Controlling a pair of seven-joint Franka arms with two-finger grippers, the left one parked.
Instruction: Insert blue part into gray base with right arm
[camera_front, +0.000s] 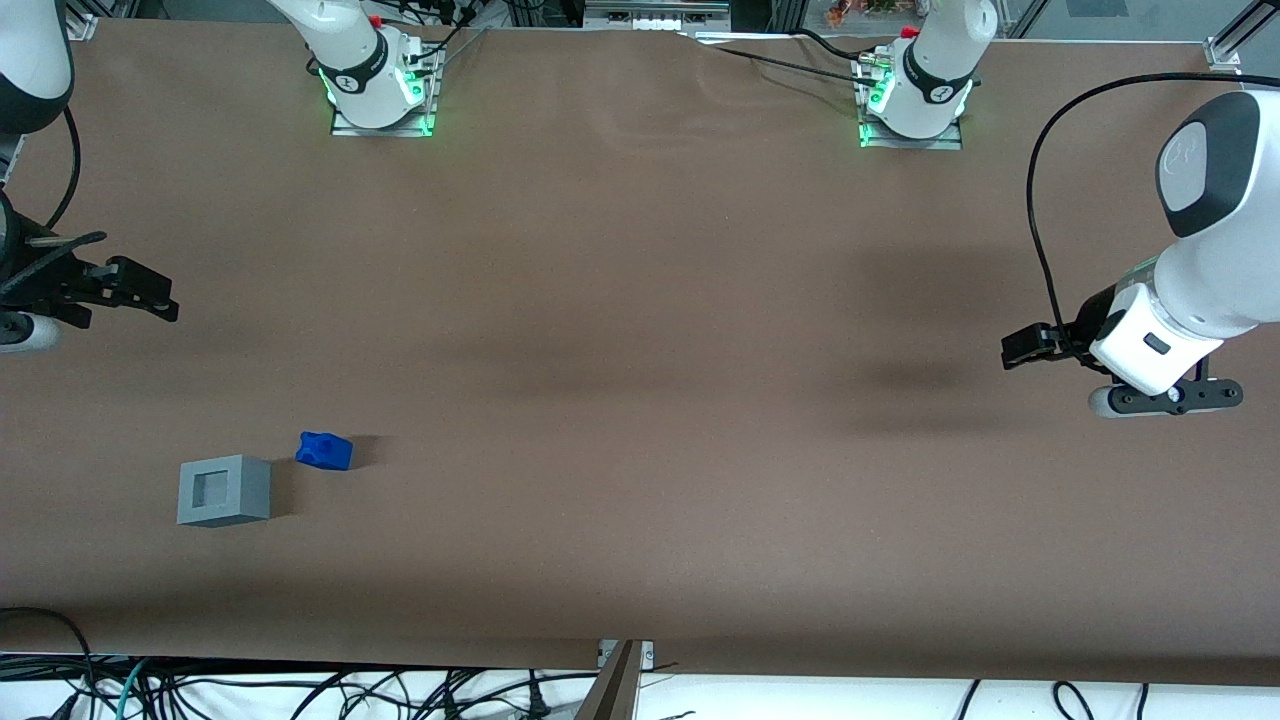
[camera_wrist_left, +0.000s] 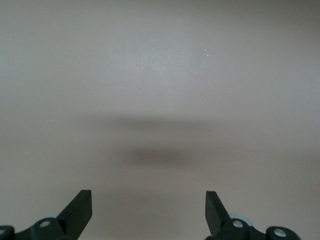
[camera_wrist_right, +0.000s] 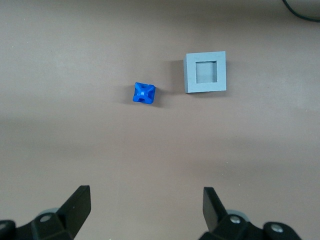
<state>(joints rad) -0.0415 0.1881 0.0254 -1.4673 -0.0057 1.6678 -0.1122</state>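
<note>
Blue part (camera_front: 324, 450): small bright-blue plastic piece, lumpy in outline. Lies on the brown table (camera_front: 640, 330), toward the working arm's end, nearer the front edge than the middle of the table. Free-standing, nothing touching it. In the right wrist view the blue part (camera_wrist_right: 144, 93) shows a cross-shaped face with a small dimple at its centre.

Gray base (camera_front: 224, 490): light-gray cube-like block with a square recess in its top face, recess open upward and holding nothing. Sits just beside the blue part, a little nearer the front camera and closer to the working arm's end of the table; a narrow strip of bare table separates the two. Seen from the wrist camera, the gray base (camera_wrist_right: 205, 73) stands square with its recess plainly visible.

Hand (camera_front: 150, 297): black two-finger hand of the right arm (camera_front: 30, 60), at the working arm's end of the table. It is farther from the front camera than both objects and well apart from them, holding nothing. The right wrist view shows the hand (camera_wrist_right: 145, 205) with its fingers (camera_wrist_right: 80, 200) spread wide, only bare table between them; the blue part and gray base lie out ahead of the fingertips.
</note>
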